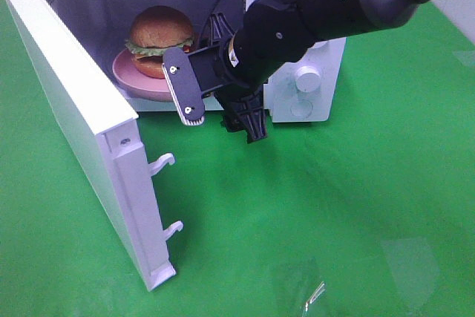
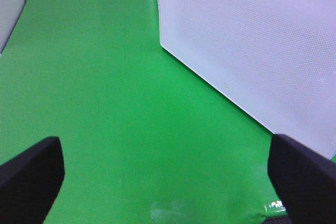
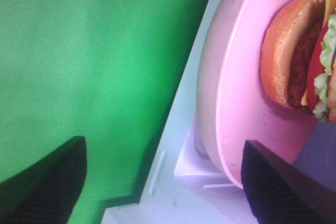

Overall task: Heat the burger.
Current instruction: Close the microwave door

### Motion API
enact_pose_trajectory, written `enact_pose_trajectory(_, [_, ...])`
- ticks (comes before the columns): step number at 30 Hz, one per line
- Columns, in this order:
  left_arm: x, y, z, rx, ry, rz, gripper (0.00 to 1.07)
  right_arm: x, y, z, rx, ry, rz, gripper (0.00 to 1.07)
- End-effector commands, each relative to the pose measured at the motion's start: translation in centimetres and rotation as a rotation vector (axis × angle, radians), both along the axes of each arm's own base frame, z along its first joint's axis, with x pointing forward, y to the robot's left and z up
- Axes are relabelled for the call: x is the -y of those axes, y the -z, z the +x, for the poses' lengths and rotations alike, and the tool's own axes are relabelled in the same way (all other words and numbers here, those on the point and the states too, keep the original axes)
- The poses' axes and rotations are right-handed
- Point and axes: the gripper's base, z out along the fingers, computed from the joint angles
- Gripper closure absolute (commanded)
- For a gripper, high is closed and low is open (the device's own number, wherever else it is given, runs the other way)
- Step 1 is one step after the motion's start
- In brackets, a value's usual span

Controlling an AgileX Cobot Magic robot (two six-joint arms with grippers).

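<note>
The burger (image 1: 160, 36) sits on its pink plate (image 1: 128, 73) inside the microwave (image 1: 308, 83), toward the counter's far edge. The right gripper (image 1: 225, 125), jaws wide and empty, should back straight out, clear of the plate's rim, before the door (image 1: 70, 109) closes. The left gripper (image 2: 168, 177) is open too.

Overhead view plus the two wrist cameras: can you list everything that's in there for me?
burger: one, brown bun with green lettuce, on the plate inside the microwave
plate: one, pink, on the microwave floor
microwave: one, white, at the back, its door swung open
tablecloth: one, green, under everything
right gripper: one, black, open and empty, just outside the microwave opening
left gripper: one, black, open and empty, above the cloth, seen only in its wrist view
</note>
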Motion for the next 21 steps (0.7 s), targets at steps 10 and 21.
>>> enact_pose_trajectory(10, [0.0,0.0,-0.2,0.027,0.001,-0.005,0.09,3.6,-2.4,-2.2,-0.02,0.127,0.111,0.31])
enact_pose_trajectory(21, [0.0,0.0,-0.2,0.027,0.001,-0.005,0.09,7.2,-5.2,-6.0,-0.137,0.437,0.369,0.31])
